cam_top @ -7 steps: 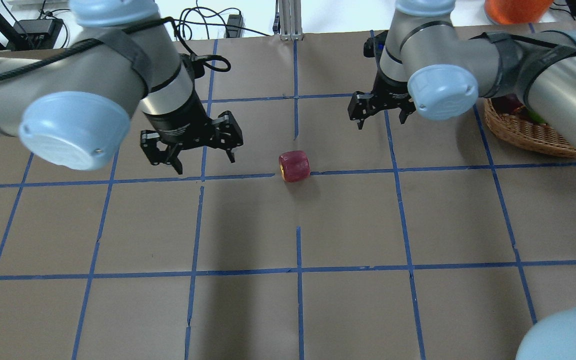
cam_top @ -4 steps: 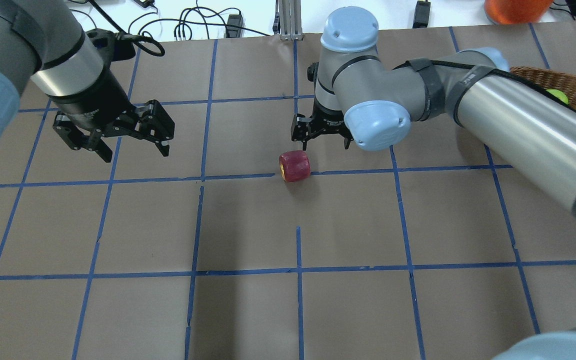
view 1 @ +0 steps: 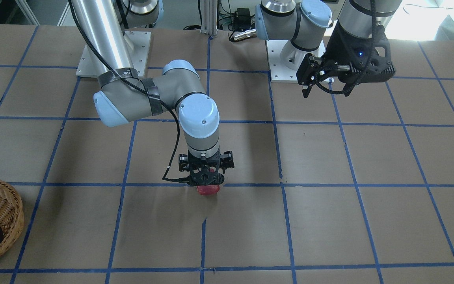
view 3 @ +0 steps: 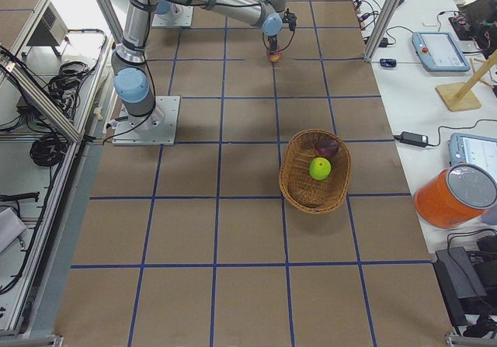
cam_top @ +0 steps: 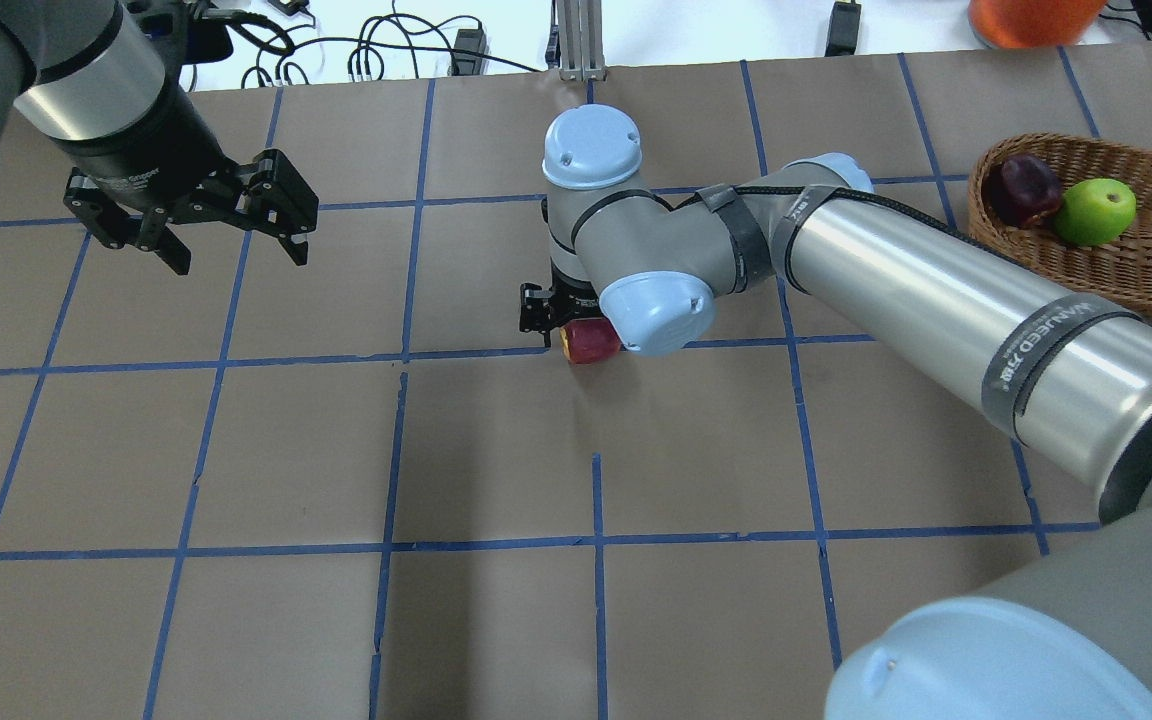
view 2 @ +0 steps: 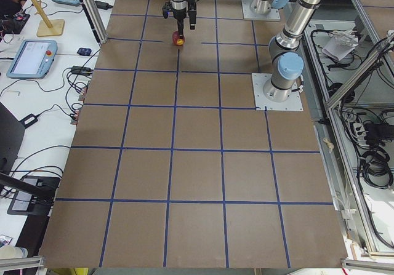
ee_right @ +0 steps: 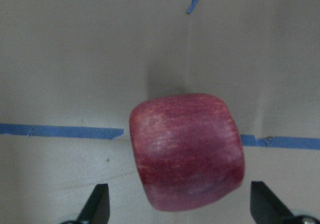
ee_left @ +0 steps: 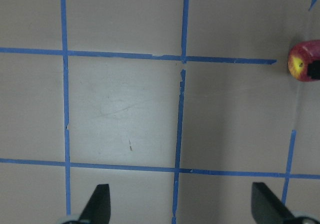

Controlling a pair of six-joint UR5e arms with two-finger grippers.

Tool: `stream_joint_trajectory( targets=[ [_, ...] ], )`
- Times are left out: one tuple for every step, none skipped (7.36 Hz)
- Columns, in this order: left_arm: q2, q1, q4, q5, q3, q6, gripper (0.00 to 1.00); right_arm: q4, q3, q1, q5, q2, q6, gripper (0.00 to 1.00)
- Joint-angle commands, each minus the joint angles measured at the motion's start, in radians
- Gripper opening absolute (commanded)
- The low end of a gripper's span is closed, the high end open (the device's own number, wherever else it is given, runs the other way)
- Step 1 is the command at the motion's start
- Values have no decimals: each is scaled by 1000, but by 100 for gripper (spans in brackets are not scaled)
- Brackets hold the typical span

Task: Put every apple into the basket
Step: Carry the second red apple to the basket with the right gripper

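Note:
The red apple (cam_top: 591,342) lies on its side on the brown paper at the table's middle, on a blue tape line. My right gripper (cam_top: 574,322) is open and low over it, one finger on each side, as the right wrist view shows: apple (ee_right: 187,151), fingertips (ee_right: 97,204) apart from it. The front view shows the gripper (view 1: 205,180) right above the apple (view 1: 208,190). The wicker basket (cam_top: 1136,275) at the far right holds the purple apple (cam_top: 1026,188) and the green apple (cam_top: 1094,212). My left gripper (cam_top: 191,215) is open and empty, raised at the far left.
An orange container (cam_top: 1031,20) stands beyond the basket. An aluminium post (cam_top: 576,40) and cables sit at the far table edge. The right arm's forearm (cam_top: 936,290) stretches across the right half, in front of the basket.
My right gripper has moved left and down from beside the apple to straddle it. My left gripper has drawn back to the far left.

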Motion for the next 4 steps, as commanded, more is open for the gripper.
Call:
stream_joint_trajectory(
  targets=[
    [-14,-18,29,-13,2,33,100,-130,5,3,-75,58,-9,100],
    [-19,-22,27,-30,5,23,100,-143,5,1,-75,75,-12,100],
    [-22,-24,29,-56,4,-12,100,-126,-14,-31,-52,75,-17,15],
    [-22,-25,27,-59,7,-18,100,-113,-18,-48,36,66,-26,0]
  ],
)
